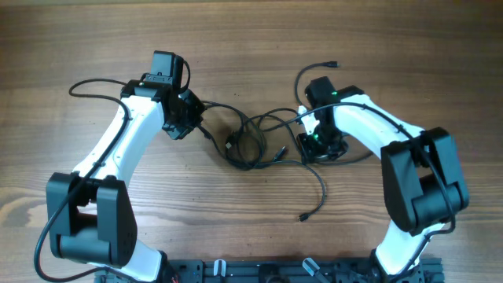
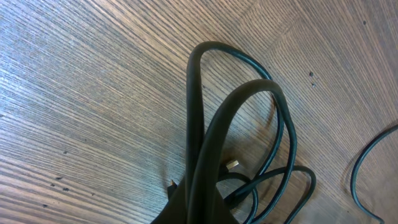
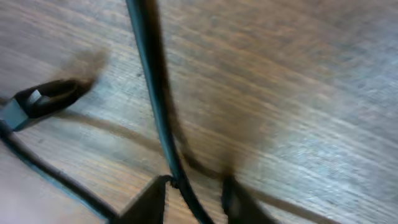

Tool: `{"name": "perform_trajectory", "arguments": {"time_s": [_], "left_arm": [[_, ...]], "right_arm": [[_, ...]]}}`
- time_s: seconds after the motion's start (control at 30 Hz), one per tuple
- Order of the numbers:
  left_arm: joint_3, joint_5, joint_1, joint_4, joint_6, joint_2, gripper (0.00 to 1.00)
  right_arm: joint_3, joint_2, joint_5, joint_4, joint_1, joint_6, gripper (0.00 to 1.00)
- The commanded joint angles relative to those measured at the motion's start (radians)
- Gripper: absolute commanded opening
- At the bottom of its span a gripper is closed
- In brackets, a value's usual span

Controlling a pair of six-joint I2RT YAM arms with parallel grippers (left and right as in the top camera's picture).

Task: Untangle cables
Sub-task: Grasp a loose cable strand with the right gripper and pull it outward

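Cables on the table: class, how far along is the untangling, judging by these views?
Done: two strand ends lie free, the front plug end and the back plug end. In hand: the left gripper seems to pinch loops of the cables, and one strand runs between the right gripper's open fingers. Left: the middle knot is looped together; no cable lies fully apart.

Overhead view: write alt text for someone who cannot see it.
A loose tangle of thin black cables lies on a wooden table between two white robot arms. The left gripper is at the tangle's left side, the right gripper at its right; one strand trails toward the bottom of the frame.
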Motion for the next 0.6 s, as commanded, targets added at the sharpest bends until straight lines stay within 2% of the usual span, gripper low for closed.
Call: {"name": "perform_trajectory", "arguments": {"time_s": [0.0,0.1,0.17,0.3,0.37,0.43,0.57], "left_arm": [[-0.006,-0.01,-0.005,0.004,0.016,0.006,0.04],[-0.006,-0.01,-0.005,0.037,-0.002,0.006,0.04],[-0.006,-0.01,-0.005,0.037,-0.018,0.006,0.04],[-0.006,-0.011,-0.005,0.036,-0.018,0.006,0.04],[-0.006,-0.011,-0.005,0.036,-0.018,0.006,0.04],[-0.006,-0.014,-0.005,0.042,-0.018,0.006,0.04],[-0.006,-0.013,-0.005,0.046,-0.018,0.017,0.04]], "right_arm": [[-0.026,0.016,0.159,0.058,0.018,0.101,0.04],[0.128,0.004,0.135,0.014,0.012,0.128,0.04],[0.401,-0.024,0.085,-0.084,0.0,0.128,0.04],[0.967,-0.044,-0.031,-0.132,-0.031,0.196,0.04],[1.158,-0.049,-0.03,-0.137,-0.046,0.2,0.04],[1.316,-0.055,-0.031,-0.101,-0.074,0.243,0.04],[1.506,-0.058,-0.031,-0.006,-0.099,0.312,0.05]]}}
